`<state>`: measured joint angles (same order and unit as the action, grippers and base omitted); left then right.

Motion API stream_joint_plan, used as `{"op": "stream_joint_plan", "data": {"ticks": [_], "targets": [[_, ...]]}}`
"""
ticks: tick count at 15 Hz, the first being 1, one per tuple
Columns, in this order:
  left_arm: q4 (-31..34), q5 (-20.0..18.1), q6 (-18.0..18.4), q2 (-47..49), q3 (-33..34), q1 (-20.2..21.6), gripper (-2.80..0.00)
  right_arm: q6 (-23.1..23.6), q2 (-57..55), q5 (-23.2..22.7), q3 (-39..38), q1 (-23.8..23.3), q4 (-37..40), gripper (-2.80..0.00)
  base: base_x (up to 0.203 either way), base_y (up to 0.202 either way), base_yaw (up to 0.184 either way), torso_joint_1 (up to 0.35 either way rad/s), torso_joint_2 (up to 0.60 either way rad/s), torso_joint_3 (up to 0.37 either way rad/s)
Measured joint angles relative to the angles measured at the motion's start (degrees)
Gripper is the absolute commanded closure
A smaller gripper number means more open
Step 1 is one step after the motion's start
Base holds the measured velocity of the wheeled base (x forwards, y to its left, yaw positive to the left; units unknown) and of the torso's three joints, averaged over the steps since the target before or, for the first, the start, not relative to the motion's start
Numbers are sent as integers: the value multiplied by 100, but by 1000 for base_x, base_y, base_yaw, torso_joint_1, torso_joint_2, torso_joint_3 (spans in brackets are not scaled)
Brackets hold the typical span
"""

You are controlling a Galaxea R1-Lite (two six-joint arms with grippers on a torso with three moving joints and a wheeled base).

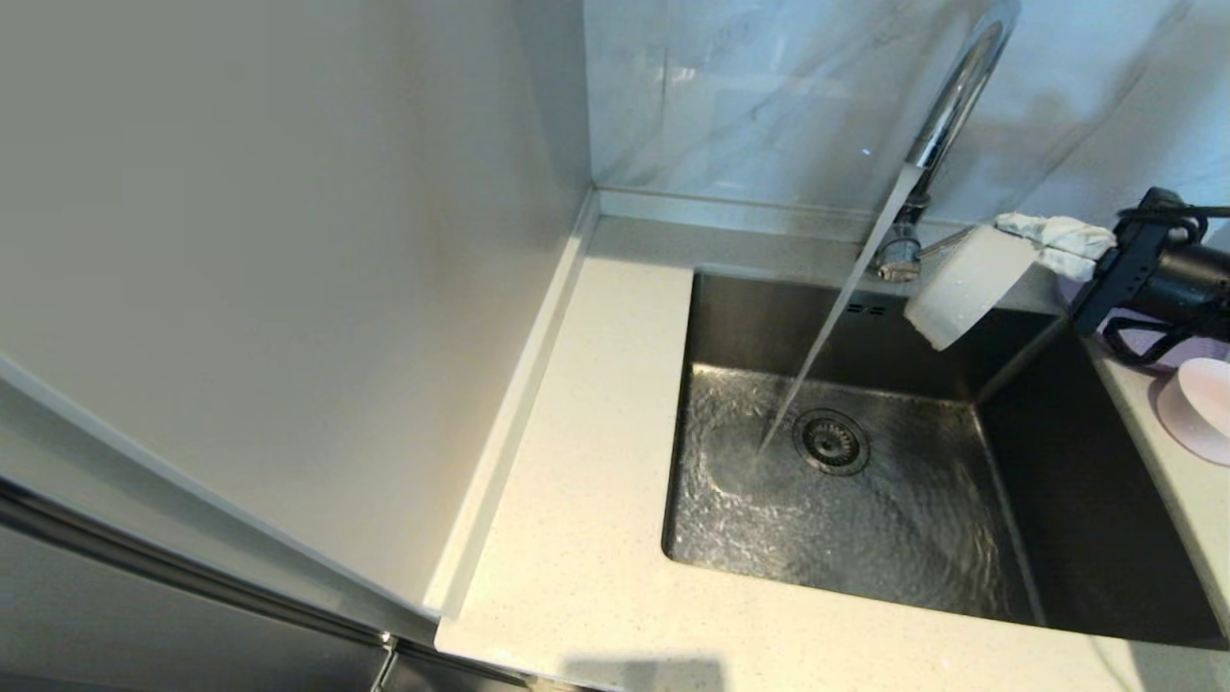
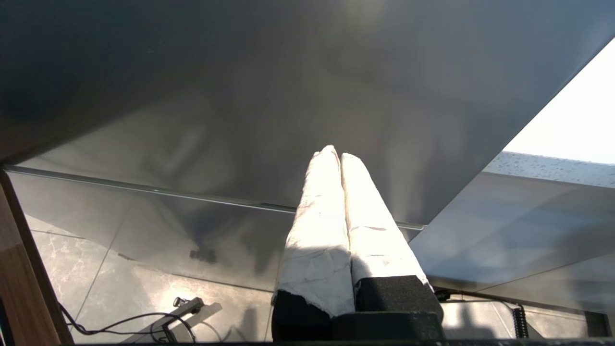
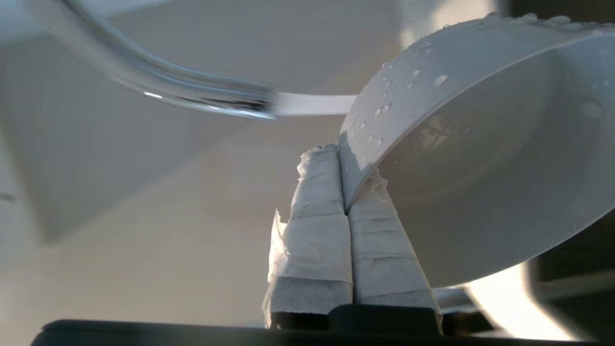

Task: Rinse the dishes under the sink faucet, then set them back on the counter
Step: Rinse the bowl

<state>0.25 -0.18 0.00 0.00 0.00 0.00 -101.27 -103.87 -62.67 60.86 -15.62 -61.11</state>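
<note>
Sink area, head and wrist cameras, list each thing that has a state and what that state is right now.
faucet: running, stream falling into the basin
sink: wet, rippling water
whitish bowl: wet, tilted, held by its rim above the sink
right gripper: shut on the bowl rim
left gripper: shut, empty
pink bowl: on the counter

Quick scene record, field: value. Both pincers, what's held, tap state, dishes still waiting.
right pincer: shut on the whitish bowl's rim, over the sink's back right corner
whitish bowl: tilted, beaded with drops, beside the stream, not in it
faucet: running, water lands beside the drain
sink: shallow rippling water on the floor, no dishes inside
left pincer: shut, empty, parked above counter level
counter: pink bowl and lilac plate on the right side
</note>
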Motion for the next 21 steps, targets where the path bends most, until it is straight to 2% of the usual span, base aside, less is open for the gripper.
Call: {"op": "stream_joint_plan", "data": {"ticks": [3,6,9,11,12,14,16,20,21], "targets": [[2,0,0,0,0,0,0,1276,11,30,-521,41,442,0,0,0,0,0,0,0],[-1,-1,2,0,0,0,0,2360,106,399,-511,121,1835,0,0,0,0,0,0,0],[0,0,-1,0,0,0,0,3934,220,1584,-215,592,3689,0,0,0,0,0,0,0],[4,-2,0,0,0,0,0,5088,298,2675,-30,985,5085,0,0,0,0,0,0,0],[2,0,0,0,0,0,0,5440,339,3089,24,1125,5565,0,0,0,0,0,0,0],[0,-2,2,0,0,0,0,5615,410,3333,93,1276,5811,0,0,0,0,0,0,0],[1,0,0,0,0,0,0,5392,455,3272,107,1343,5348,0,0,0,0,0,0,0],[2,0,0,0,0,0,0,3684,503,2968,113,1376,3595,0,0,0,0,0,0,0],[-1,0,0,0,0,0,0,3448,498,2883,132,1378,3221,0,0,0,0,0,0,0]]}}
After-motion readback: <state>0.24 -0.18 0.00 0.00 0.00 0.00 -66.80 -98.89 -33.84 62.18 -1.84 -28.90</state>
